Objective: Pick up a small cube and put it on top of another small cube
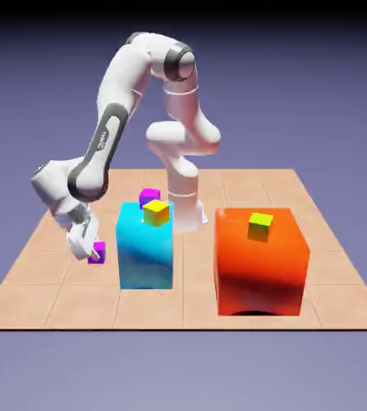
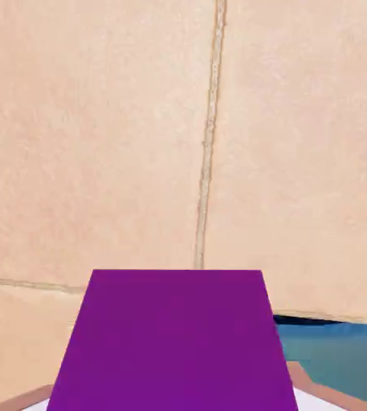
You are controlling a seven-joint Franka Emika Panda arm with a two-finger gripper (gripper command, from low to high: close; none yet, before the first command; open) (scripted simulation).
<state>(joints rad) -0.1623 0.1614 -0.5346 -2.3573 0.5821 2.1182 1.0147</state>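
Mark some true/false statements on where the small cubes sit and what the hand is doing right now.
1. The hand is closed on the small magenta cube. True; in the hand view that cube fills the lower middle.
2. A yellow-green cube sits on the orange block. True.
3. The cyan block has nothing on top. False; another yellow-green cube rests on it.
4. The held cube is already stacked on the other magenta cube. False; that one shows behind the cyan block, apart from the hand.
5. The hand is at the exterior view's right, beside the orange block. False; it is at the left, next to the cyan block.
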